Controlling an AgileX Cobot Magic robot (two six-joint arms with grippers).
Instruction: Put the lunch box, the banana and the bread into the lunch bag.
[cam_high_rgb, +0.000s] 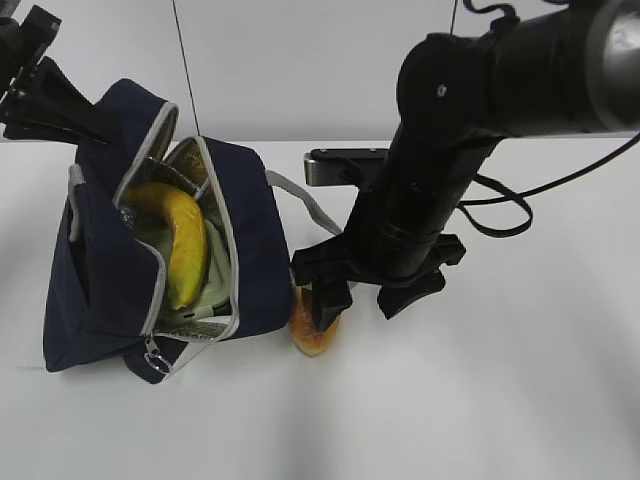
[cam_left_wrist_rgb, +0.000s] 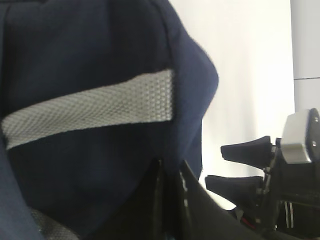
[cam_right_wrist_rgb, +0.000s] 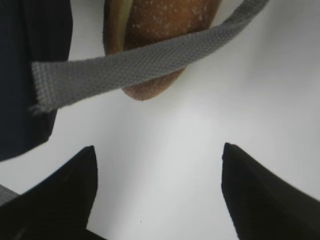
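Note:
The navy lunch bag (cam_high_rgb: 255, 250) lies open on the table at the left. The banana (cam_high_rgb: 185, 240) rests inside it on the lunch box, whose sage-green lid (cam_high_rgb: 216, 268) shows beneath. My left gripper (cam_high_rgb: 98, 130) is shut on the bag's upper rear edge; in the left wrist view it (cam_left_wrist_rgb: 170, 172) pinches navy fabric (cam_left_wrist_rgb: 90, 50). The bread (cam_high_rgb: 315, 332) lies on the table just right of the bag. My right gripper (cam_high_rgb: 365, 298) is open and empty just above it, one finger in front of the roll. In the right wrist view the bread (cam_right_wrist_rgb: 170, 15) lies beyond the open gripper (cam_right_wrist_rgb: 157, 155).
A grey strap handle (cam_right_wrist_rgb: 140, 62) of the bag hangs across the bread in the right wrist view and trails right of the bag (cam_high_rgb: 305, 205). The white table (cam_high_rgb: 500, 400) stretches right and forward. The zipper pull (cam_high_rgb: 152, 352) hangs at the bag's front corner.

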